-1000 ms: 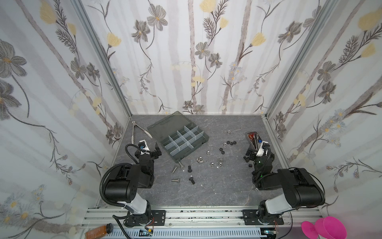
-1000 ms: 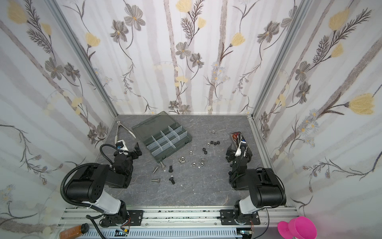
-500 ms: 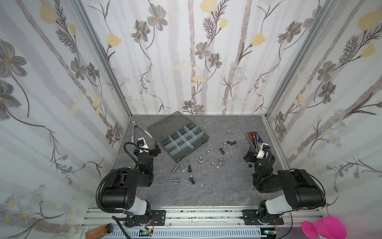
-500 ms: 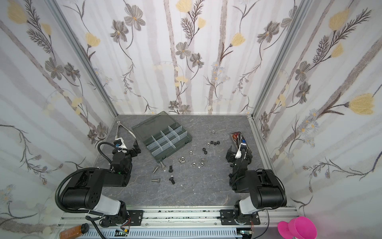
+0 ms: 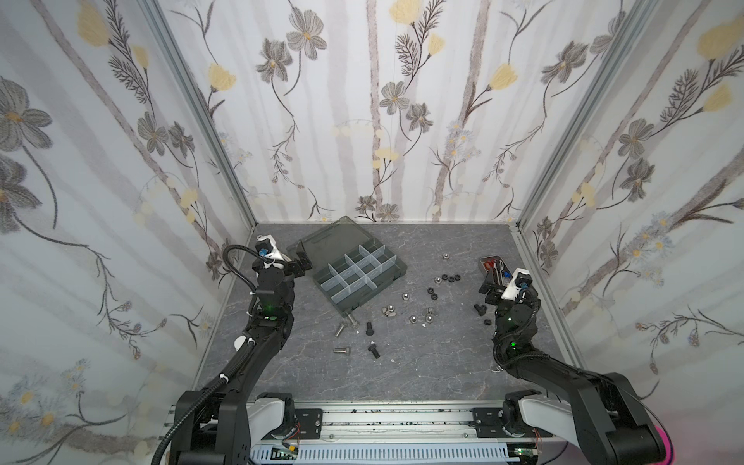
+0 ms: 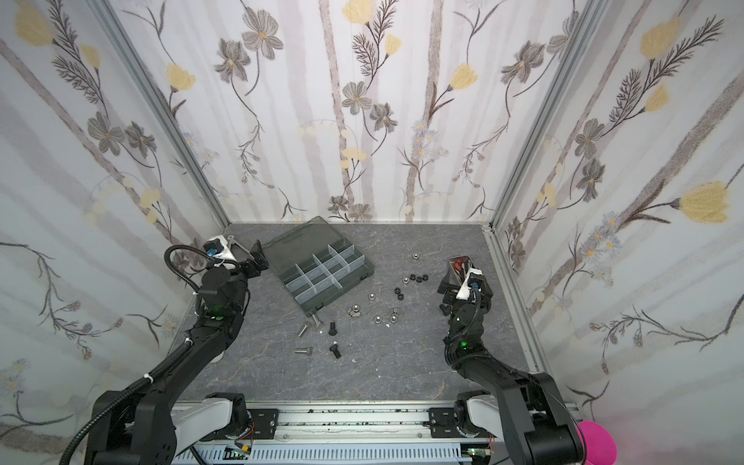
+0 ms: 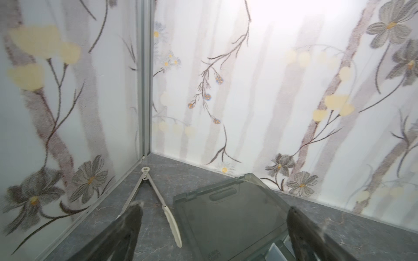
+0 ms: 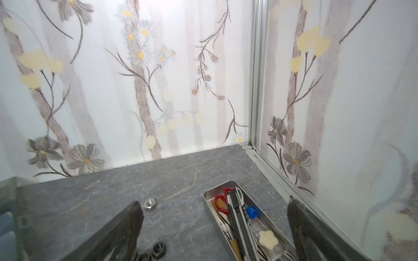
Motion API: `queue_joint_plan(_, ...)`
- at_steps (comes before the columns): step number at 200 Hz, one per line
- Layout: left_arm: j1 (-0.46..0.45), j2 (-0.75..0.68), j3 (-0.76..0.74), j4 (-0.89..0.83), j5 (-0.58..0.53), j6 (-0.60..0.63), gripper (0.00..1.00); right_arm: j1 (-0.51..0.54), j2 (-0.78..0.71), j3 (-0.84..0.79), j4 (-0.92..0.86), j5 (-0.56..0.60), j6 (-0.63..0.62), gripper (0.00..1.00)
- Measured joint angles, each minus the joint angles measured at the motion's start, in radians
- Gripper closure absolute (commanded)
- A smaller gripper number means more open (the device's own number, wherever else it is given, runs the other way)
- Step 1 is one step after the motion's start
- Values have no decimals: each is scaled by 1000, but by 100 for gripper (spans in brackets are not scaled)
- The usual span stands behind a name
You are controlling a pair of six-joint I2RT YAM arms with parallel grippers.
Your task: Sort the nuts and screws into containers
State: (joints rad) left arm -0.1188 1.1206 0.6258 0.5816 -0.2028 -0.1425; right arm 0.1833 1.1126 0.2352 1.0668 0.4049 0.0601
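Note:
The containers are the square compartments of a dark smoky-grey organizer box (image 5: 359,277) (image 6: 329,275), whose lid (image 7: 233,217) lies open toward the back wall. Silver and black screws (image 5: 341,330) (image 6: 332,328) lie on the grey floor just in front of the box. Silver and black nuts (image 5: 412,319) (image 6: 416,278) are scattered to its right. One silver nut (image 8: 149,204) and black nuts (image 8: 158,247) show in the right wrist view. My left gripper (image 5: 301,259) (image 7: 214,210) is open above the lid's left edge and holds nothing. My right gripper (image 5: 489,282) (image 8: 214,202) is open and empty beside the tool tray.
Long silver tongs (image 7: 158,198) lie in the back left corner beside the lid. A narrow metal tray (image 8: 208,196) (image 5: 494,259) with red-handled scissors and a cutter stands by the right wall. Patterned walls close three sides. A rail (image 5: 402,418) runs along the front.
Both arms have stretched up from a folded pose. The left gripper moved up, the right one less so. Both stayed open.

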Motion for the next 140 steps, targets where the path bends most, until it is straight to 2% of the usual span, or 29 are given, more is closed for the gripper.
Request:
queue_joint_plan(23,-75,-18,77,-153,-14,-13,0,6,-111,85,-240,-12,74,0)
queue_joint_plan(52,-198,-10,142,-303,-82,-27,0,20,-186,202,-513,-89,176,0)
queue_joint_plan(78,-359,42,192,-412,-151,-17,0,53,-190,312,-745,-170,236,0)
queue_joint_plan(97,-446,59,201,-476,-211,-20,0,82,-169,401,-895,-227,254,4)
queue_joint_plan(140,-638,80,235,-526,-353,-119,0,163,-142,485,-1134,-334,271,11)
